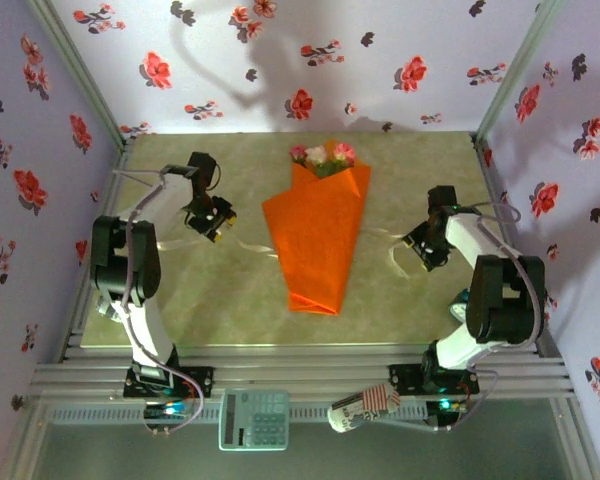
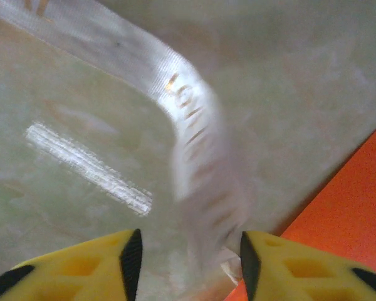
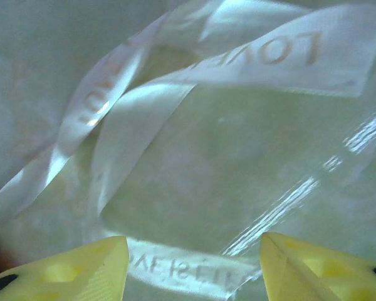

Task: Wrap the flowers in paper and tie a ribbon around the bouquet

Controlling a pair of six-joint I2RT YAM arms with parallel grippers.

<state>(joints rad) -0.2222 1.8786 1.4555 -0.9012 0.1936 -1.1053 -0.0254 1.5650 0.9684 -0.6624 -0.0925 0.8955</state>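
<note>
On the table (image 1: 230, 300): we see bouquet (image 1: 317, 235), ribbon (image 2: 194, 138) trailing both sides
Left gripper (image 2: 189, 241): spread, straddling ribbon
Right gripper (image 3: 194, 241): spread above ribbon

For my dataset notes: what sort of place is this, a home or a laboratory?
Probably a staged robot test booth, not a home: purple flowered wallpaper on three walls, a bare aluminium frame at the near edge, and two robot arms bolted to it.
</note>
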